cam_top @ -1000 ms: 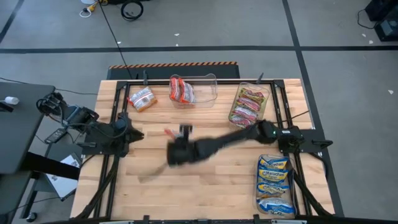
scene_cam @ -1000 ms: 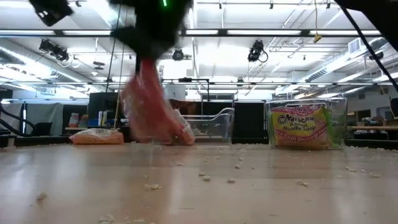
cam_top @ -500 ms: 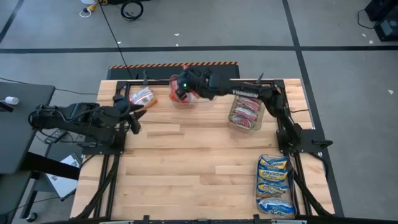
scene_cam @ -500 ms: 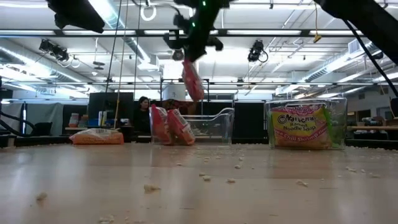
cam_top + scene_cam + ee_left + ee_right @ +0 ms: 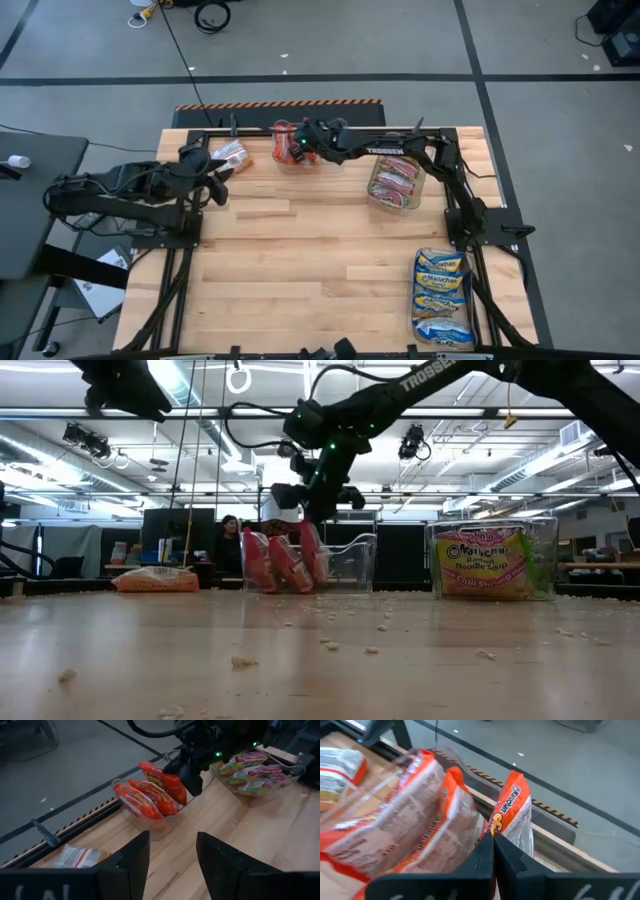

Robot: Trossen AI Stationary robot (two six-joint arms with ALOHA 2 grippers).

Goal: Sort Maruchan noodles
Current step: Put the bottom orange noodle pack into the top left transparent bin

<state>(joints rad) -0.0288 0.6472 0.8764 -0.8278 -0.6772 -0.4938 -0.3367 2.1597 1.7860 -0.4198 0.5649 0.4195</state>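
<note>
Right gripper [image 5: 300, 147], clamped on a light, crinkly red Maruchan packet's [image 5: 514, 820] edge, is lowering it into the clear bin [image 5: 150, 822] below; left gripper [image 5: 172, 865] is waiting open.

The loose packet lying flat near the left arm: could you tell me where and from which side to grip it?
Pinch one edge of the loose packet from above. It lies flat on the table, so its faces offer nothing to close on. The open left hand is nearest, so I would come in from its side, away from the bin.
</note>
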